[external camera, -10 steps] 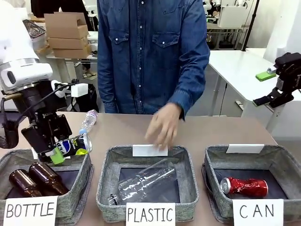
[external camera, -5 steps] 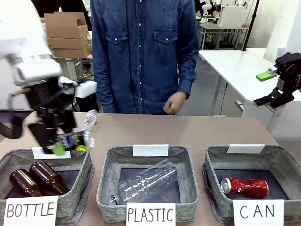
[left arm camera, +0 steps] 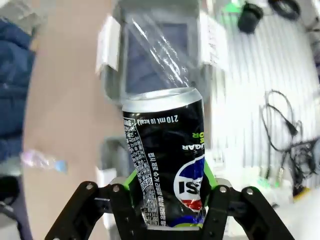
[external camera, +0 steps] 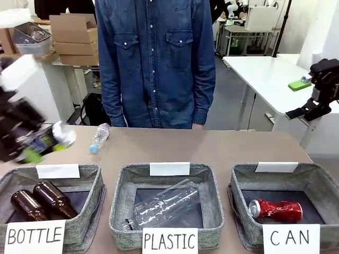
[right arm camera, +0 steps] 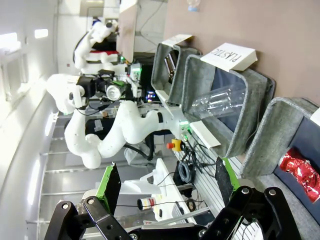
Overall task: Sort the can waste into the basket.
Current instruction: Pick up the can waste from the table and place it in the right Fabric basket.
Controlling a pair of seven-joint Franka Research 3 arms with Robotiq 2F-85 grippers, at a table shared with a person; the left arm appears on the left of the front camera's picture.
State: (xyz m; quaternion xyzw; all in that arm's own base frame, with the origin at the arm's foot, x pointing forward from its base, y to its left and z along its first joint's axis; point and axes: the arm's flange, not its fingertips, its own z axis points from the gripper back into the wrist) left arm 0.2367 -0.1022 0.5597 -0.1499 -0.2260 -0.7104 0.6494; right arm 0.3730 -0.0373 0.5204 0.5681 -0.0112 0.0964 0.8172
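The person [external camera: 154,63] in a denim shirt stands across the brown table [external camera: 233,145] from us, and along our near edge sit three grey fabric baskets signed BOTTLE [external camera: 90,182], PLASTIC [external camera: 117,182] and CAN [external camera: 238,180]. Behind the person the room is a workshop with stacked cardboard boxes [external camera: 75,37] and a white side table [external camera: 265,74]. In the BOTTLE basket lie two brown glass bottles [external camera: 39,202], in the PLASTIC one a clear plastic bottle [external camera: 164,203], and in the CAN basket the crushed red can [external camera: 274,209], so half the job looks done. A small water bottle [external camera: 98,137] lies loose on the table near the person. Our left gripper [left arm camera: 174,210] is clamped on the dark can [left arm camera: 167,165], which stands upright between the green pads in the left wrist view; in the front view that arm is a blur at the far left edge, well apart from the CAN basket on the far right. We judge the main risk to be the long carry across two wrong baskets: a fast swing could loosen the smooth can, or an early release could drop it among the plastic. Our right gripper [right arm camera: 165,187], its jaws spread wide with nothing between them, looks towards the baskets and could get in the way of the crossing arm.
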